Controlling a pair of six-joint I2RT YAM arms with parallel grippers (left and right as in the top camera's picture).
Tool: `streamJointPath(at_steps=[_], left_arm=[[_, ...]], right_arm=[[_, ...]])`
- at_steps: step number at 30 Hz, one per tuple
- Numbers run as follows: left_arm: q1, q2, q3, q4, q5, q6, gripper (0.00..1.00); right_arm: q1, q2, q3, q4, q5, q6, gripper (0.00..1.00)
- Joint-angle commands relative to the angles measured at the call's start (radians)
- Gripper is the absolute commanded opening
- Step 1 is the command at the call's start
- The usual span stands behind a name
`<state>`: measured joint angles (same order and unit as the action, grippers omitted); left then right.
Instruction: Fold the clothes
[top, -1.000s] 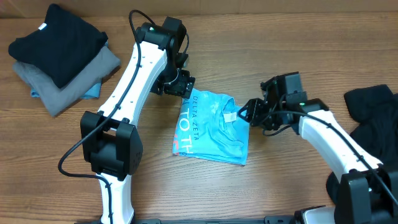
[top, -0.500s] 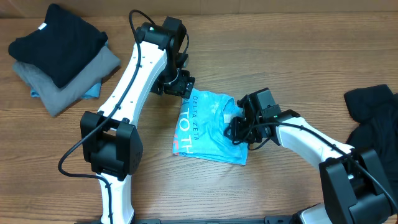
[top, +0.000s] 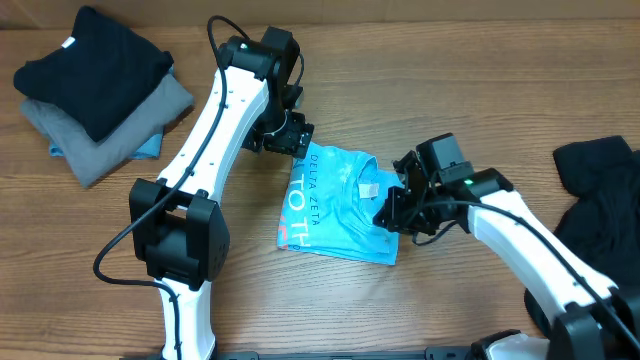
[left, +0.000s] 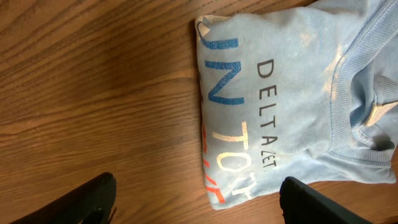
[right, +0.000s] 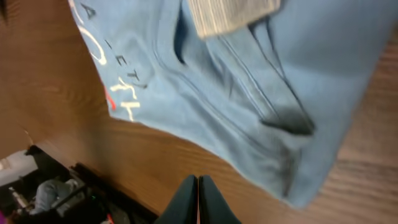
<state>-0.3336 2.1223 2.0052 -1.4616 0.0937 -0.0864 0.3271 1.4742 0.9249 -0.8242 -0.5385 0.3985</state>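
The right gripper (right: 198, 183) is pinched shut, no cloth visible between its fingers, tips just off the edge of the folded sky-blue T-shirt (top: 340, 205) lying in the middle of the table (top: 450, 60). The left gripper (left: 199, 202) hangs wide open over the printed end. Best, I judge, to smooth that edge flat without dragging the folds askew

1. Bare counter (top: 470, 70) lies open along the far side, from the middle to the right.
2. The folded sky-blue T-shirt (top: 335, 215) fills the middle. The left pincer (top: 298, 140), jaws wide, hangs at its far left corner, and the right pincer (top: 388, 212), jaws together, is at its right edge.
3. The left arm (top: 215, 120) slants between the shirt and the stack of folded clothes (top: 95, 95) at far left.
4. The right arm (top: 520, 235) and a crumpled black garment (top: 600, 195) crowd the right side.
5. The wood in front of the shirt is open.
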Motion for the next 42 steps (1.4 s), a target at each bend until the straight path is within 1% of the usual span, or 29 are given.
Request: streamJointPath(at_steps=[1,3,4,5,9,13,14,16,18,20,23,25,26,32,35,39,42], left_arm=[[0.003,-0.017,0.0,0.005,0.01,0.028,0.87],[0.003,-0.017,0.0,0.008,0.01,0.028,0.87],[0.003,-0.017,0.0,0.01,0.011,0.028,0.88],[0.003,-0.017,0.0,0.012,0.011,0.028,0.88],[0.004,-0.017,0.0,0.014,0.011,0.027,0.88],[0.006,-0.017,0.0,0.016,0.011,0.028,0.88],[0.006,-0.017,0.0,0.016,0.011,0.028,0.89],[0.006,-0.017,0.0,0.016,0.011,0.029,0.89],[0.006,-0.017,0.0,0.016,0.011,0.032,0.89],[0.006,-0.017,0.0,0.016,0.011,0.032,0.89],[0.006,-0.017,0.0,0.021,0.011,0.032,0.9],[0.007,-0.017,0.0,0.023,0.011,0.032,0.9],[0.007,-0.017,0.0,0.023,0.011,0.032,0.9],[0.007,-0.017,0.0,0.023,0.011,0.043,0.9],[0.007,-0.017,0.0,0.023,0.011,0.042,0.9],[0.007,-0.017,0.0,0.023,0.011,0.042,0.91],[0.007,-0.017,0.0,0.023,0.011,0.042,0.91]], right_arm=[[-0.004,0.0,0.0,-0.025,0.098,0.019,0.27],[-0.003,0.011,-0.028,0.01,0.143,0.016,0.4],[-0.003,0.022,-0.047,0.042,0.15,0.015,0.45],[-0.003,0.03,-0.063,0.074,0.149,0.013,0.48],[-0.003,0.09,-0.129,0.227,0.141,0.013,0.54],[0.0,0.16,-0.143,0.339,0.087,-0.01,0.54],[0.004,0.179,-0.143,0.37,0.066,-0.012,0.54],[0.011,0.203,-0.142,0.413,0.034,-0.014,0.49],[0.016,0.211,-0.142,0.421,0.014,-0.019,0.31],[0.016,0.209,-0.142,0.418,-0.024,-0.068,0.21],[0.006,0.204,-0.14,0.417,-0.068,-0.074,0.15],[-0.002,0.196,-0.129,0.393,-0.07,-0.074,0.06],[-0.006,0.19,-0.122,0.375,-0.07,-0.074,0.04],[-0.033,0.064,-0.075,0.216,-0.066,-0.077,0.04],[-0.038,0.0,-0.074,0.127,-0.041,-0.032,0.04],[-0.038,-0.009,-0.074,-0.003,0.027,-0.013,0.04],[-0.037,0.0,-0.086,-0.047,0.052,-0.005,0.04]])
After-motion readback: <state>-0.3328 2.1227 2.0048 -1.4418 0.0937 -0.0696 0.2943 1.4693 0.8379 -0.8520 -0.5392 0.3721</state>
